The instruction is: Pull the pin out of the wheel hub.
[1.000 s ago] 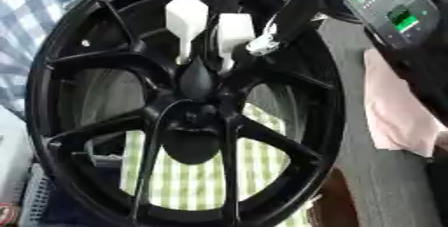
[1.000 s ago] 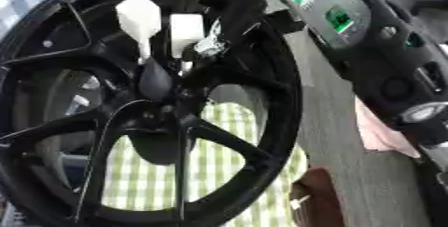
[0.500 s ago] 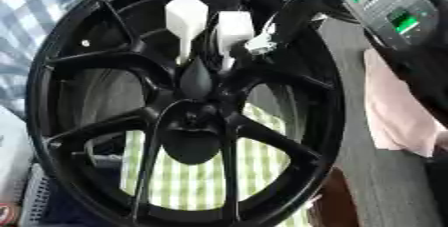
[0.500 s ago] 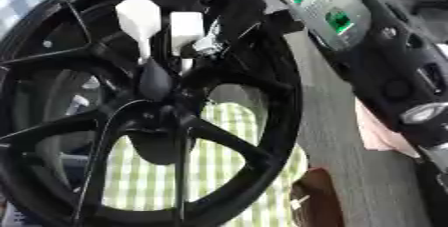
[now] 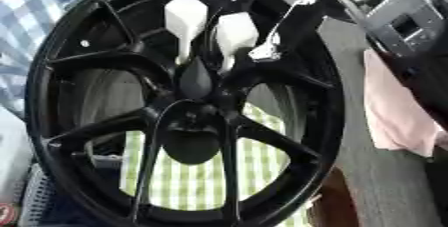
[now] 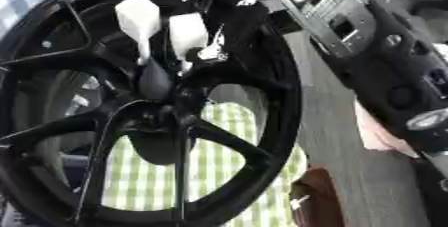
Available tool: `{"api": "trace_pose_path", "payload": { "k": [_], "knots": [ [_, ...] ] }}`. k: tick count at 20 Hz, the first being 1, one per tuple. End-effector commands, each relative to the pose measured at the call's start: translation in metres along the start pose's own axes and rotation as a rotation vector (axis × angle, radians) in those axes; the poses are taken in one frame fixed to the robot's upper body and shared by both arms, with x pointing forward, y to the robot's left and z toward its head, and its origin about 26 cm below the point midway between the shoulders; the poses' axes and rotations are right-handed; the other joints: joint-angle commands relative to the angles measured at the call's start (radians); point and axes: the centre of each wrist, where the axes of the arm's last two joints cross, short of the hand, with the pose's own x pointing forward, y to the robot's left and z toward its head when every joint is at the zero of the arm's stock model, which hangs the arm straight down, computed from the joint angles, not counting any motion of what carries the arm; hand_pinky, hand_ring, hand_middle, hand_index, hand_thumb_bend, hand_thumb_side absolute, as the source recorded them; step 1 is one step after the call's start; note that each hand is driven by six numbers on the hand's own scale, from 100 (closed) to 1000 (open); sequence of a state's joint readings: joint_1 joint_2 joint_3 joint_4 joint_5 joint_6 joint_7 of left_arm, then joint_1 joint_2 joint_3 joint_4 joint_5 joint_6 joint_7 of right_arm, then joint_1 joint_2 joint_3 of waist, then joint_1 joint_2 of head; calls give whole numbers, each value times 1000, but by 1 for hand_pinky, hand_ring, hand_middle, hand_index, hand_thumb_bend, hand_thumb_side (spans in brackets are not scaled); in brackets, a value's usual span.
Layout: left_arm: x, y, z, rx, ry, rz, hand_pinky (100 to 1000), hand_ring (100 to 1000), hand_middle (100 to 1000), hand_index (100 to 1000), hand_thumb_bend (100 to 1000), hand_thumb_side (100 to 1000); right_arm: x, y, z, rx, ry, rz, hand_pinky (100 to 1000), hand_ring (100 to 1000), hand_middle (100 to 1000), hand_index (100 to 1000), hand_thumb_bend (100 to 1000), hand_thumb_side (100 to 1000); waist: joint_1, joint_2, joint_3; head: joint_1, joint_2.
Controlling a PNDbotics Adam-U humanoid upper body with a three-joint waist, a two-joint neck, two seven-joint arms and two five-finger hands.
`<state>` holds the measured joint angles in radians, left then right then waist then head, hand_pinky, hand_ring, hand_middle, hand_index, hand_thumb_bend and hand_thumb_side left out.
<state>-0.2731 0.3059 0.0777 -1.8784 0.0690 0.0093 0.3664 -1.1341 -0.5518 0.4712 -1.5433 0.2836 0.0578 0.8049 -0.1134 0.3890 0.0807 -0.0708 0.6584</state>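
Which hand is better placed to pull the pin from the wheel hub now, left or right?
Right. The right hand reaches in from the upper right beside the two white pins at the wheel hub. No left hand shows in either view.

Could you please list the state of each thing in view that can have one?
Wheel hub: lying flat, black spokes facing the camera.
Left white pin: seated near the hub centre, head sticking out.
Right white pin: seated beside it, with the right hand at it.
Right hand: reaching in from the upper right, silver fingers beside the right pin; closure unclear.
Left hand: not in view.
Green checked cloth: lying flat under the wheel.
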Motion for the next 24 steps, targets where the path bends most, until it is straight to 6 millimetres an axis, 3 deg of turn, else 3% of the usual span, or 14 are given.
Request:
{"api": "trace_pose_path", "payload": {
  "k": [1, 3, 15, 24],
  "knots": [
    [4, 1, -3, 3, -19, -3, 733, 641, 584, 780, 100, 719, 11, -11, 12, 1, -10, 45, 817, 680, 399, 578, 388, 100, 8, -30, -3, 0, 1],
    [4, 1, -3, 3, -18, -3, 733, 641, 585, 779, 100, 719, 13, -12, 14, 0, -9, 54, 813, 661, 363, 564, 384, 100, 9, -32, -4, -1, 2],
    [2, 3, -2, 4, -11, -10, 735, 643, 586, 779, 100, 717, 26, -32, 32, -84, -57, -33, 822, 654, 354, 535, 323, 100, 8, -43, -12, -3, 7],
    [2, 5, -1, 12, -8, -20, 736, 643, 586, 779, 100, 716, 28, -58, 68, -201, -69, -106, 824, 646, 345, 517, 307, 100, 12, -51, -30, -1, 19]
  ]
}}
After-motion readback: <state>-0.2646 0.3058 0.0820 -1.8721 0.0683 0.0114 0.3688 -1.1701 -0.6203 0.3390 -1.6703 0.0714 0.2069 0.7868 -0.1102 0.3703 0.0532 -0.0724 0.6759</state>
